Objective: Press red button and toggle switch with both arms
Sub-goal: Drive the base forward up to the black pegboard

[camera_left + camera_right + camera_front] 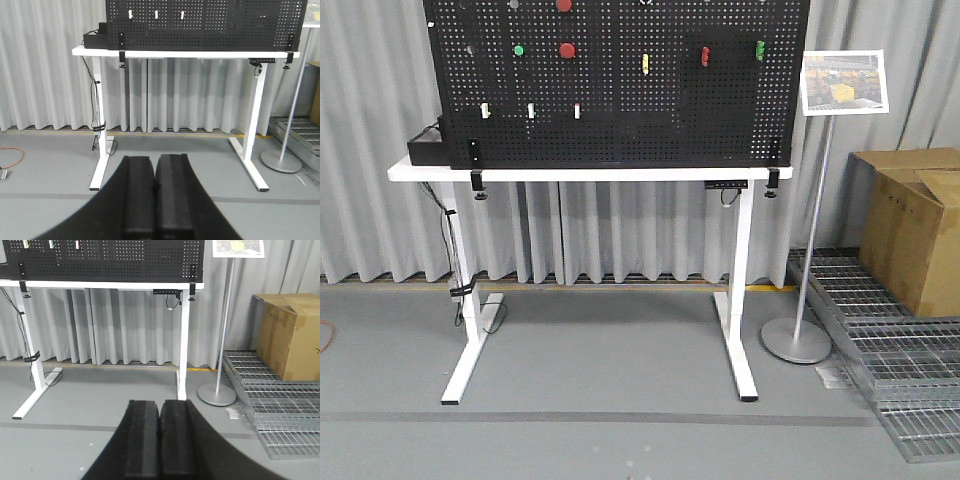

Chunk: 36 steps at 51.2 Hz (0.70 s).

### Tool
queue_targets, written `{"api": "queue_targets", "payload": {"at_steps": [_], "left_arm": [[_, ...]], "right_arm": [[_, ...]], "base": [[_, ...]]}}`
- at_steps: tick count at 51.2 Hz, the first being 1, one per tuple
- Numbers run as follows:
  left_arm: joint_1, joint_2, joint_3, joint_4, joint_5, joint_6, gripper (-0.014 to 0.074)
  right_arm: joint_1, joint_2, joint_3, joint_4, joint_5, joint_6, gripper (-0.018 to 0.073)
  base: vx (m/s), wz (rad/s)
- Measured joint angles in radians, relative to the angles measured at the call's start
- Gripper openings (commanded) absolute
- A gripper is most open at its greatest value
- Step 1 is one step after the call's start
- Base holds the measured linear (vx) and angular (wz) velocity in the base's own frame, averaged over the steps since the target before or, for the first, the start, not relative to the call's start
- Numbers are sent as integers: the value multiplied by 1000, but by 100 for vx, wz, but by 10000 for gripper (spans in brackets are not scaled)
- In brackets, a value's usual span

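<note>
A black pegboard [620, 110] stands upright on a white table [570, 173]. A round red button [566, 49] sits at its upper left, with a second red button [563, 5] cut off by the top edge. Small toggle switches are spread over the board: yellow [645, 63], red [705, 55], green [759, 49] and three white ones [531, 110]. My left gripper [155, 159] is shut and empty, low and well back from the table. My right gripper [159, 404] is likewise shut and empty, facing the table's right leg. Neither arm appears in the front view.
A green button [518, 50] sits left of the red one. A sign stand [798, 338] stands right of the table, with a cardboard box [915, 225] and metal floor grating [900, 350] beyond it. A black box [423, 148] and cables sit at the table's left end.
</note>
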<state>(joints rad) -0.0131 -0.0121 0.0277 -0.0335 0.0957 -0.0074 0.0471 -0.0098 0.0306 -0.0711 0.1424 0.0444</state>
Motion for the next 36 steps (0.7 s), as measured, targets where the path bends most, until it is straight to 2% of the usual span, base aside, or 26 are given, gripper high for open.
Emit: {"api": "queue_targets", "payload": {"at_steps": [36], "left_arm": [[0, 0, 0, 0, 0, 0, 2]], "right_arm": [[0, 0, 0, 0, 0, 0, -3]], "base": [[28, 0]]}}
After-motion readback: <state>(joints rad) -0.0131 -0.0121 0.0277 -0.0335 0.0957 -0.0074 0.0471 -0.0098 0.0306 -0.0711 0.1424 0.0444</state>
